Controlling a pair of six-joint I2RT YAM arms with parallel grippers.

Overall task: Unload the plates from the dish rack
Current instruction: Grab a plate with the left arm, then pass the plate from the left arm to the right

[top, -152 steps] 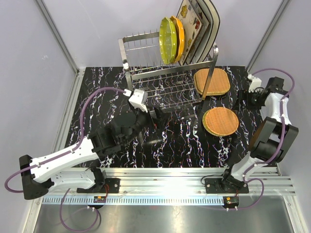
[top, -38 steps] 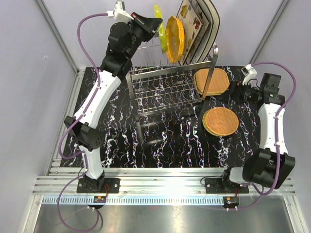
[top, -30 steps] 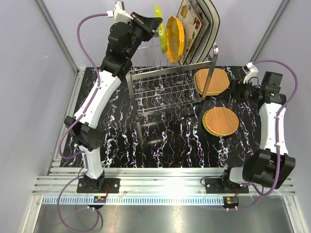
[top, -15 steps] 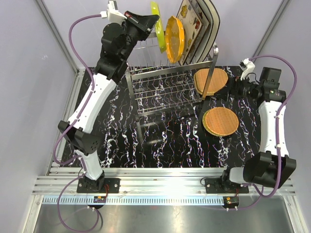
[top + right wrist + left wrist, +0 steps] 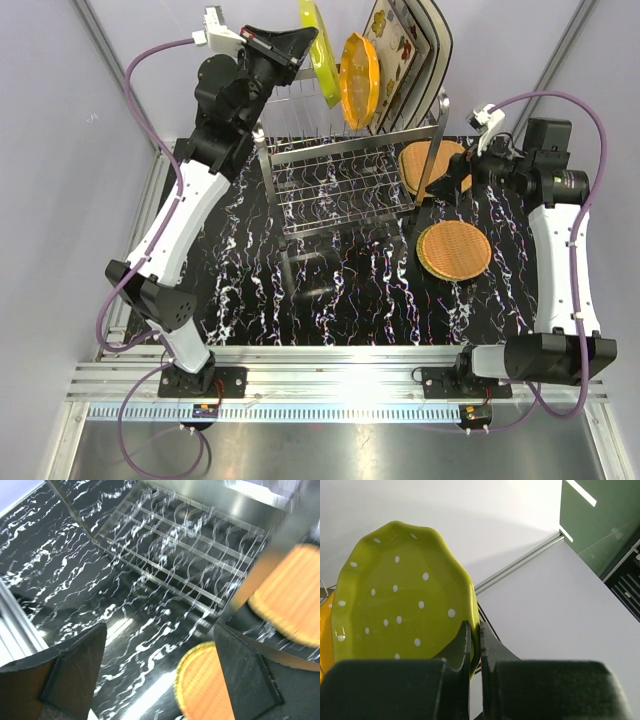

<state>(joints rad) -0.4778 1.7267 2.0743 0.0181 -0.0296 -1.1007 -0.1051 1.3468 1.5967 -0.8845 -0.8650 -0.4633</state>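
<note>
- Where the black, white-veined table (image 5: pixel 340 300) meets pale lilac walls (image 5: pixel 60 100), the dish rack (image 5: pixel 340 175) stands at the back.
- Left gripper (image 5: pixel 303 38) is pinched tight on the rim of the yellow-green plate (image 5: pixel 318 50), high by the rack's top tier, just beside the orange plate (image 5: pixel 358 80).
- Square flowered plates (image 5: pixel 398 50) lean at the rack's right end.
- Two tan woven plates (image 5: pixel 453 250) lie right of the rack, one partly behind a rack post.
- Right gripper (image 5: pixel 160 680) hangs above them, jaws spread wide, holding nothing.

The left arm (image 5: pixel 178 222) and right arm (image 5: pixel 563 262) share white shells, black joints and dark jaws, with purple cables (image 5: pixel 150 50).
</note>
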